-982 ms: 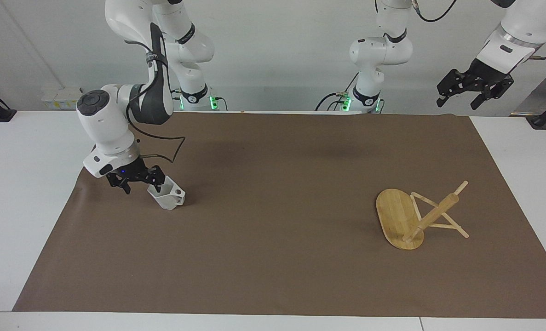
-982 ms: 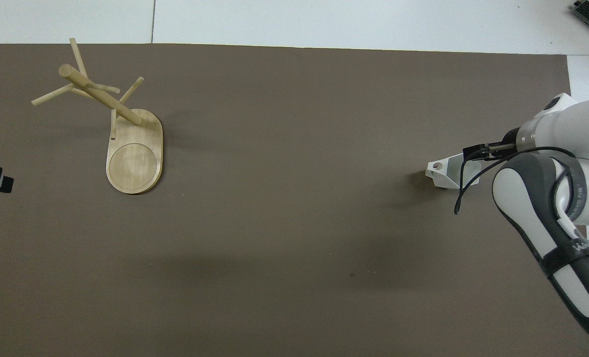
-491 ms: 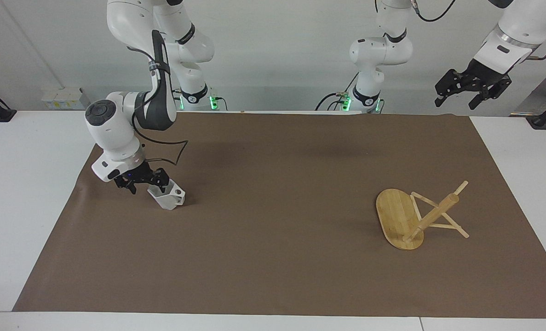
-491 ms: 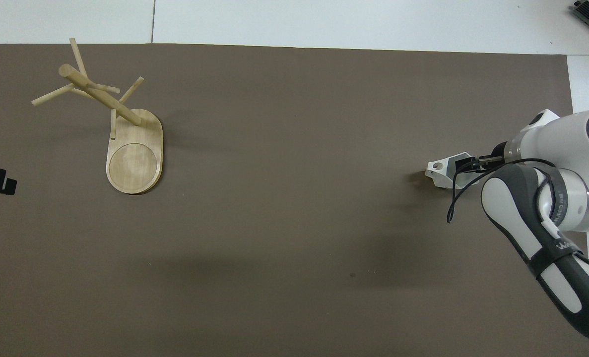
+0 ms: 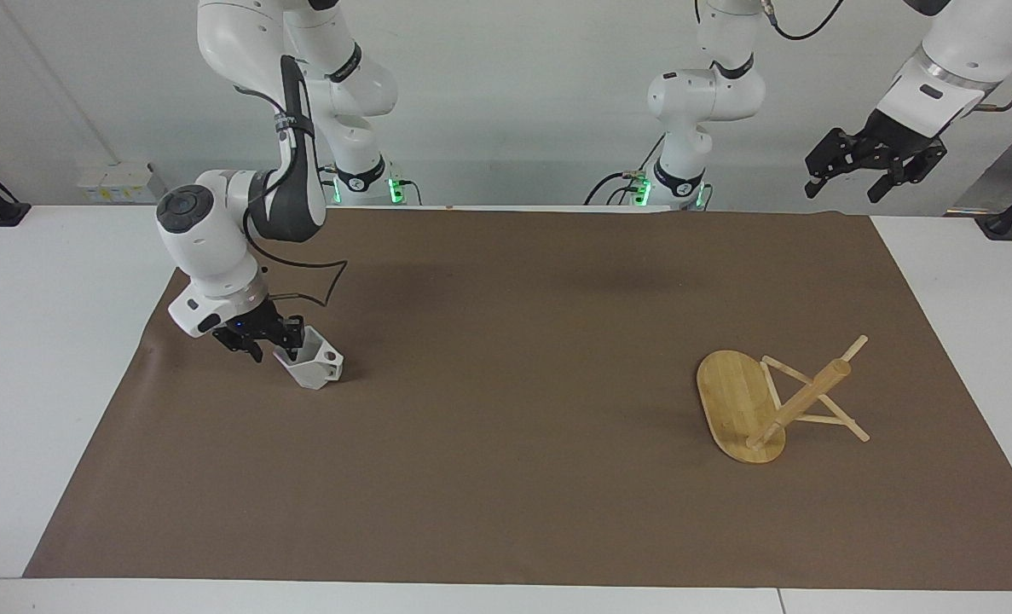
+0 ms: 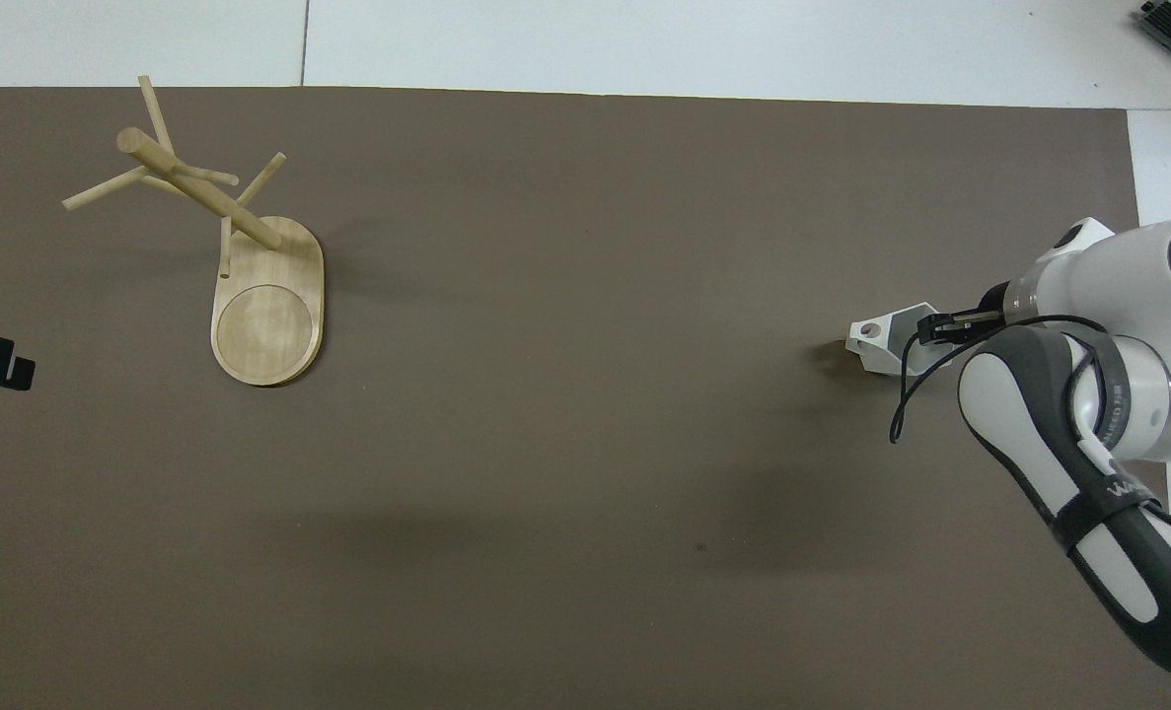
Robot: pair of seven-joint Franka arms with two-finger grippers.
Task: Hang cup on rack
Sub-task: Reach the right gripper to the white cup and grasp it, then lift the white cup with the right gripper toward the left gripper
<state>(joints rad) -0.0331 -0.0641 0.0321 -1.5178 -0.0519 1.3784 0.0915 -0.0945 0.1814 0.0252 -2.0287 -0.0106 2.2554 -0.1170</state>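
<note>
The cup (image 5: 311,362), small, white and faceted, sits on the brown mat at the right arm's end; it looks light, rigid and slick. The right gripper (image 5: 277,338) straddles its rim wall, fingers narrowed, firm grasp unclear. The left gripper (image 5: 876,162) waits aloft, spread.

White faceted cup (image 5: 311,365) with hexagonal rim and a blocky handle pierced by 1 round hole sits on the brown mat at the right arm's end, tilted, mouth toward 10 o'clock in the facing view. Bamboo rack (image 5: 774,401) stands at the left arm's end: oval base, thick post, thin crossing pegs, well apart from cup.
</note>
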